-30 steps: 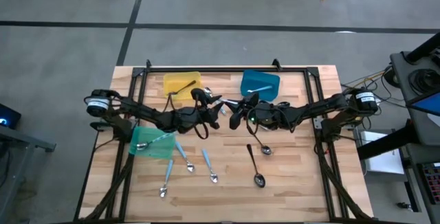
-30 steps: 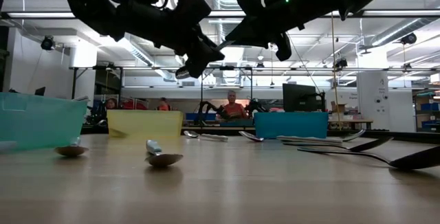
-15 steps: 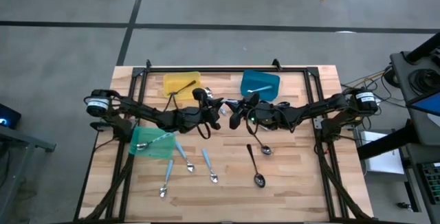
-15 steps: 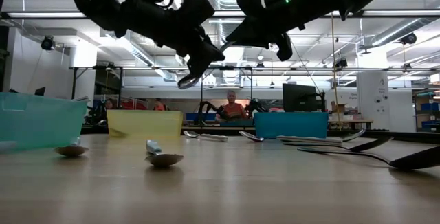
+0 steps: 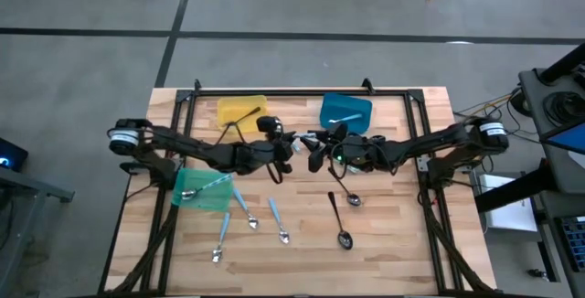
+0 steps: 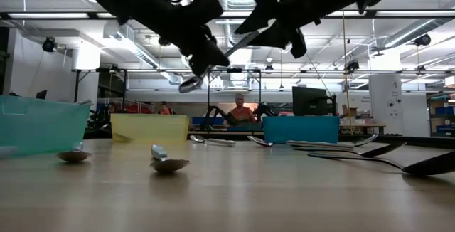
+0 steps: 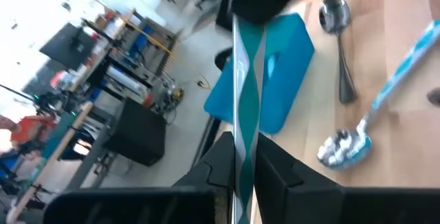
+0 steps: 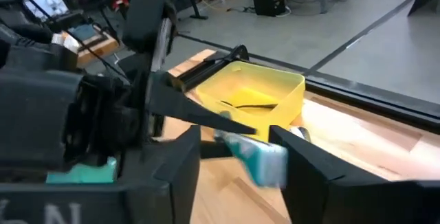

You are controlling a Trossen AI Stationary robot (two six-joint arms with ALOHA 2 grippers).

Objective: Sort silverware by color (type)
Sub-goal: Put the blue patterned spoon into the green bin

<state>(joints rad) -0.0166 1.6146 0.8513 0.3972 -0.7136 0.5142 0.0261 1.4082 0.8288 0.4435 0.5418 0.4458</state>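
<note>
High view: I see left gripper (image 5: 291, 143) clamped on a blue-handled spoon (image 6: 213, 62) near blue bin (image 5: 345, 112); right gripper (image 5: 315, 144) parted around its handle.

High view looks straight down on whole table (image 5: 384, 243); low view sits at table-top level, faces across into room. Wrist views ride close behind each tool. Both overhead and low share yellow bin (image 5: 239, 111) at 11 o'clock, blue bin (image 5: 347, 111) at 1 o'clock
</note>
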